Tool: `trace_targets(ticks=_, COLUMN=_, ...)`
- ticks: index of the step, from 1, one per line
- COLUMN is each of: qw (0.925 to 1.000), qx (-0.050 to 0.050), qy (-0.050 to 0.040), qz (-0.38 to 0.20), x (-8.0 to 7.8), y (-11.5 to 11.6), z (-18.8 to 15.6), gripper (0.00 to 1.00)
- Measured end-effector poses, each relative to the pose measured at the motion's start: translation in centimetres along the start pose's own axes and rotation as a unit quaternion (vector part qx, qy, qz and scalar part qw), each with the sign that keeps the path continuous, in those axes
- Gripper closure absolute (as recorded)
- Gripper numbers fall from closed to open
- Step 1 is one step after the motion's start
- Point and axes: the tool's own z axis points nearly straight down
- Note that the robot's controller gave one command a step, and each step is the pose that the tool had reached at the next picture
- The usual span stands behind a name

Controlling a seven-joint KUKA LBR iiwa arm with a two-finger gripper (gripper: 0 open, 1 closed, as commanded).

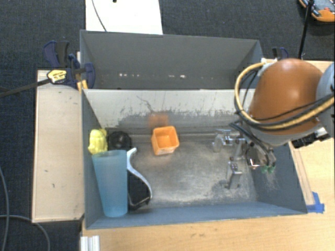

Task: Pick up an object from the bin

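Note:
My gripper point(228, 158) hangs over the right part of the bin floor, its two metal fingers spread apart and open, with only bare floor between them. A small orange cup point(165, 140) stands upright near the back wall, well to the left of the gripper. A little green thing point(269, 167) peeks out just right of the gripper, under the arm's cover; what it is I cannot tell.
Along the left wall stand a tall light-blue cup point(111, 182), a yellow lump point(98, 141), a black round thing point(120, 139) and a black-and-white thing point(138, 188). The arm's orange dome overhangs the bin's right side.

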Motion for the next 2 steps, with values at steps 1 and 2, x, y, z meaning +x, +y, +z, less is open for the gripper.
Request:
trace_targets(ticks=1, qw=1.0, qx=0.0, qy=-0.0042, qz=0.0, x=-0.1, y=0.0, z=-0.4, gripper=0.0)
trace_targets(ticks=2, qw=1.0, qx=0.0, qy=-0.0034, qz=-0.001, x=-0.8, y=3.6, z=-3.8, gripper=0.0)
